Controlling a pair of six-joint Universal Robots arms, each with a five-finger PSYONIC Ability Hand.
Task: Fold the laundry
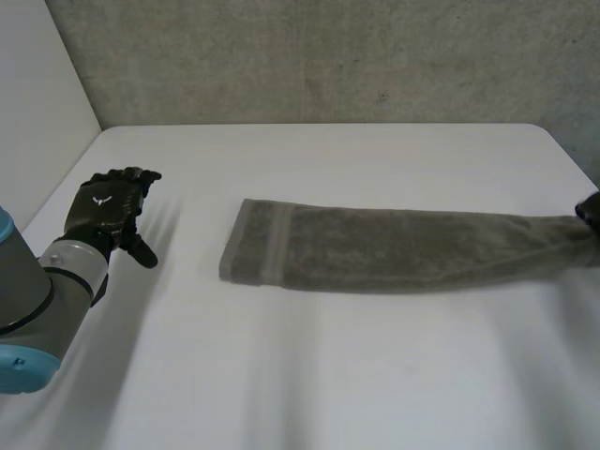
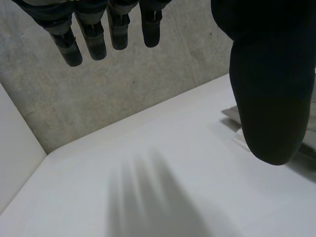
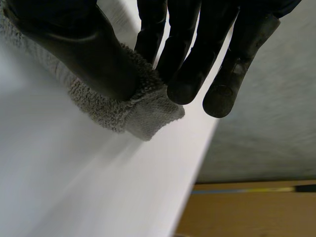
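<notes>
The towel (image 1: 394,248) lies across the desk (image 1: 309,375) as a long strip, its right end pinched by the right robot hand (image 3: 94,54), the left robot hand (image 1: 111,208) open, so more folding looks needed.

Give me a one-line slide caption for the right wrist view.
Right hand pinching one end of the grey towel between thumb and fingers, near the white table edge.
</notes>
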